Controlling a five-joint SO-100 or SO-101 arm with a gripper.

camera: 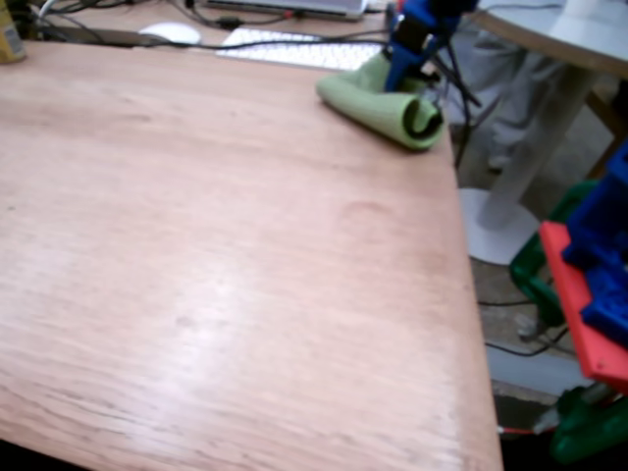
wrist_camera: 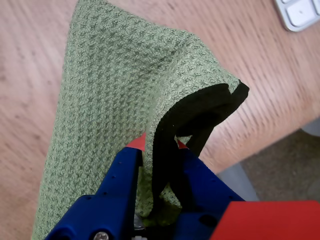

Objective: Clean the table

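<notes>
Worktop (camera: pixel 226 265) fills the fixed view, with a green cloth (camera: pixel 378 106) at one o'clock by its edge; the blue hand (wrist_camera: pixel 160 145) is clamped on the cloth's fold.

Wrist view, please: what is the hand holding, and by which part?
The hand pinches the green cloth at its folded, black-backed edge, near the table corner.

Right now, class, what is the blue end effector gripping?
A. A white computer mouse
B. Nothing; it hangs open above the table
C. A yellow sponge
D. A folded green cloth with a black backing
D: the wrist view shows the end effector pinched on the folded edge of the green waffle-weave cloth, whose black underside curls out, lying on the wooden table near its edge.
</notes>
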